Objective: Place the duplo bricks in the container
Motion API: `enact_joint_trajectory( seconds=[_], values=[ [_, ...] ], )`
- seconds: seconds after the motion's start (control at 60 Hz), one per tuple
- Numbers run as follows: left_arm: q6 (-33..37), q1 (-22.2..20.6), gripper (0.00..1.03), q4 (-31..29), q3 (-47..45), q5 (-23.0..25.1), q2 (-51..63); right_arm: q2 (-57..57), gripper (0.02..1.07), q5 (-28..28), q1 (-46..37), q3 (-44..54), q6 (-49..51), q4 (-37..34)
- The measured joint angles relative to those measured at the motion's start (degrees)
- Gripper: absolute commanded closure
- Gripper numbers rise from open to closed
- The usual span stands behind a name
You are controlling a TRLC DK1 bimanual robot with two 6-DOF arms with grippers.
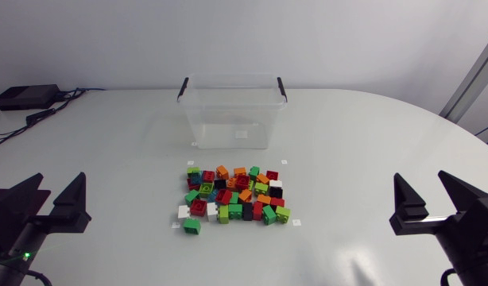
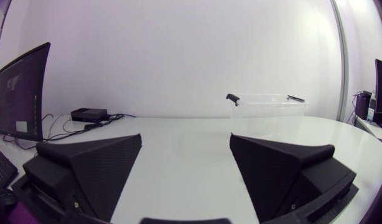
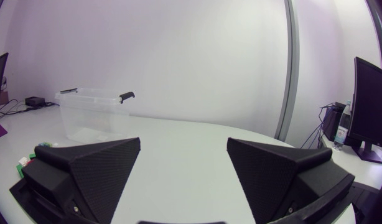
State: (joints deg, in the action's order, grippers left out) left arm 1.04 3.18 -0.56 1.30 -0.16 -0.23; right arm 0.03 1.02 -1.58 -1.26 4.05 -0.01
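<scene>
Clear plastic storage box (image 1: 228, 119), rectangular, lidless, two black clip handles (image 1: 183, 87) at the rim: stands upright on the white table (image 1: 371, 143), well ahead of both sets of jaws and about midway between them. Shows only table surface through its walls. Carries a small pale label (image 1: 242, 135) low on the near wall; print too small to read.

Loose heap of small plastic duplo bricks (image 1: 236, 195) in green, red, orange, white, black and a little blue: lies on the table outside the box, ahead of and between the two grippers, nearer to them than the box. Ringed by four tiny white tape squares (image 1: 295, 222); no legible marks.

Matte black left gripper (image 1: 61, 181): well above the table, released, wedge fingers spread wide, nothing between. From its own wrist camera, box (image 2: 269, 112) ahead, beyond the finger on the right arm's side.

Matte black right gripper (image 1: 419, 176): likewise released, fingers wide apart, nothing held. From its wrist camera, box (image 3: 94, 115) ahead beyond the finger on the left arm's side; a few bricks (image 3: 26, 158) just beside that finger's outer edge.
</scene>
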Motion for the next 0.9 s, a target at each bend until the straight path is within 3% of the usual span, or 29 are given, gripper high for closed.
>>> enact_joint_trajectory(
  seconds=[0.9],
  values=[
    [0.0, -0.4, 0.04, -0.8, 1.6, -0.2, 0.0, 0.0, 0.06, 0.0, 0.8, 0.0, 0.0, 0.3]
  ],
)
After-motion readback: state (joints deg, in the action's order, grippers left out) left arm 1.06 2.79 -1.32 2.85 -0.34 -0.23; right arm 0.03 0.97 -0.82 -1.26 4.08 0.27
